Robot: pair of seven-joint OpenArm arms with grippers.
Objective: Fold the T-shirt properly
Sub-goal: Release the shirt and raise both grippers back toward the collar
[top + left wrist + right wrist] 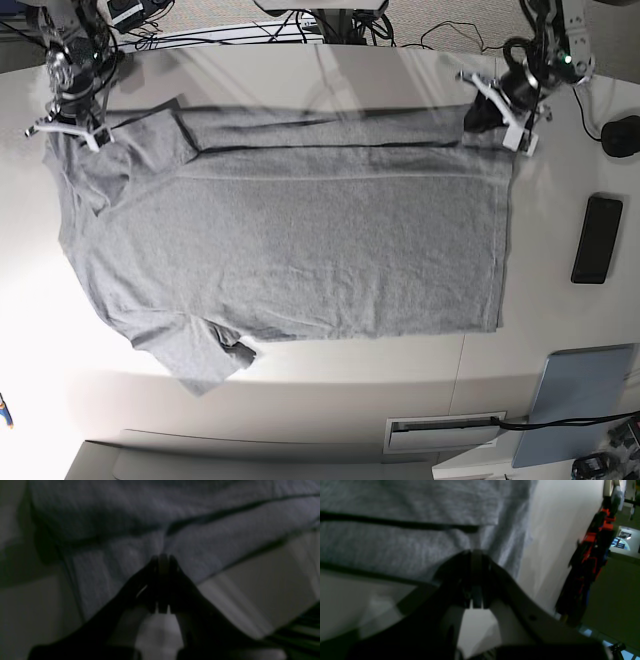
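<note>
With both grippers, left point(500, 118) and right point(68, 125), clamped on the shirt's point(300, 240) far edge, it should be drawn over evenly.

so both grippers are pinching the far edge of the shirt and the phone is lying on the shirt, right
Not quite. The phone lies on the bare table, off the shirt, as the base view shows. The rest holds: the left gripper and right gripper are shut on its far edge.
</note>
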